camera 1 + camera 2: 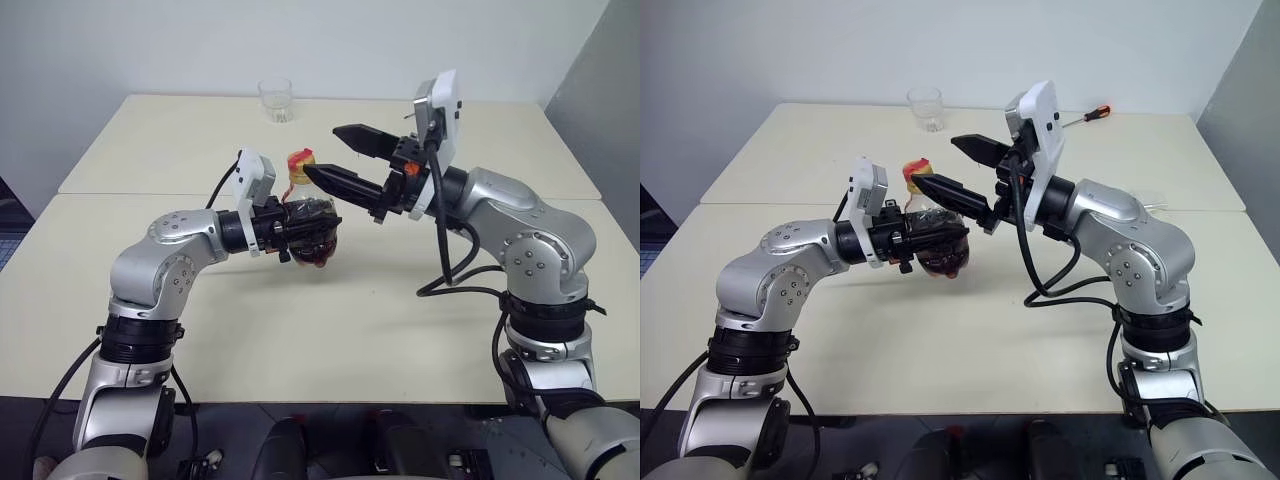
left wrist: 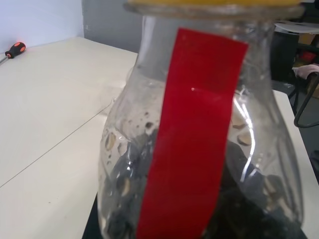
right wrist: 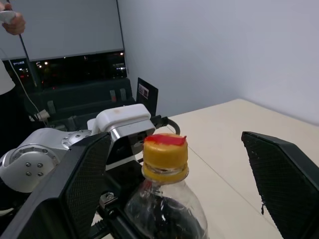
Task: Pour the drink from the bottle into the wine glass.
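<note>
My left gripper (image 1: 298,228) is shut on the bottle (image 1: 312,215), holding it upright above the table (image 1: 330,330). The bottle is squat clear plastic with a red strip (image 2: 192,134) and a yellow-orange cap (image 3: 165,155). The dark drink (image 1: 940,262) fills its lower part. My right gripper (image 1: 320,151) comes in from the right, open, with one finger on each side of the cap and apart from it. The wine glass is at the far edge of the table.
The short clear wine glass stands at the far edge of the table. An orange-handled screwdriver (image 1: 1087,114) lies at the back right. A person's hand (image 3: 12,21) shows beyond the table in the right wrist view.
</note>
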Controlling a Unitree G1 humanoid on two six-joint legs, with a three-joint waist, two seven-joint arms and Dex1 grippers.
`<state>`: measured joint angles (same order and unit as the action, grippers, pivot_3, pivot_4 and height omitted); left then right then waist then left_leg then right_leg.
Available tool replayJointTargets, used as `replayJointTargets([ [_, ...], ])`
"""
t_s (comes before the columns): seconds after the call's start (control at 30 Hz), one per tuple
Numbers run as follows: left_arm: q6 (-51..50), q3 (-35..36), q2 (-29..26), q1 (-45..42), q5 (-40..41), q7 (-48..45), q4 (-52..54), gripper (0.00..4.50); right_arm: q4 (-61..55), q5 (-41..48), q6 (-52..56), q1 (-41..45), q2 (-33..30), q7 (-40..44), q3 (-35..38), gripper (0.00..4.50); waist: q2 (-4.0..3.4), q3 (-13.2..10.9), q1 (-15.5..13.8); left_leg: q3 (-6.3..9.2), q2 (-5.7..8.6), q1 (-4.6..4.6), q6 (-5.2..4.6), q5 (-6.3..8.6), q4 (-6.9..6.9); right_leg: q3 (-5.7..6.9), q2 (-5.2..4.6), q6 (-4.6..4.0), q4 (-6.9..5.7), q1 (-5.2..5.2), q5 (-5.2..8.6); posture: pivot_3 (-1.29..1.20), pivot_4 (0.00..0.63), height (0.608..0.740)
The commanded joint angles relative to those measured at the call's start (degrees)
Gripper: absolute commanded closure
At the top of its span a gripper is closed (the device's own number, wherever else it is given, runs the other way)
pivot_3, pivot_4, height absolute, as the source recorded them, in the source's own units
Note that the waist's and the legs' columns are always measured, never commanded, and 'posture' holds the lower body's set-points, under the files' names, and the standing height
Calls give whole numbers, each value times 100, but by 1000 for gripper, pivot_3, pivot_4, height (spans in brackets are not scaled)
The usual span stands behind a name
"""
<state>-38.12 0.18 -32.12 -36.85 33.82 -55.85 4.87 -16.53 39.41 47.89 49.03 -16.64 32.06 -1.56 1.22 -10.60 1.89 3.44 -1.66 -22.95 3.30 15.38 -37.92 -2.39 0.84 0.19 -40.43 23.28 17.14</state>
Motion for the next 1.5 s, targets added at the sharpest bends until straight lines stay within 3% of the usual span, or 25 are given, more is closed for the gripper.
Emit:
replayJointTargets([
  [0.03, 132, 45, 24, -169, 38, -23, 227, 3075, -1, -80, -270, 141, 110, 61, -74, 37, 0, 0, 1, -1, 0, 0, 0, 0, 0, -1, 0, 0, 0, 0, 0, 0, 150, 740],
  [0.87, 110, 77, 75, -158, 60, 47, 304, 3075, 473, -690, -729, 266, 236, 197, -268, 37, 0, 0, 1, 1, 0, 1, 0, 0, -1, 0, -2, 0, -2, 0, 0, 0, 150, 740],
  [1.5, 194, 60, 81, -209, 15, -26, 202, 3075, -5, -412, -299, -117, -407, 308, 75, 37, 0, 0, 6, -2, 0, 1, 0, 0, -1, -1, -2, 0, -2, 0, 0, 0, 150, 740],
])
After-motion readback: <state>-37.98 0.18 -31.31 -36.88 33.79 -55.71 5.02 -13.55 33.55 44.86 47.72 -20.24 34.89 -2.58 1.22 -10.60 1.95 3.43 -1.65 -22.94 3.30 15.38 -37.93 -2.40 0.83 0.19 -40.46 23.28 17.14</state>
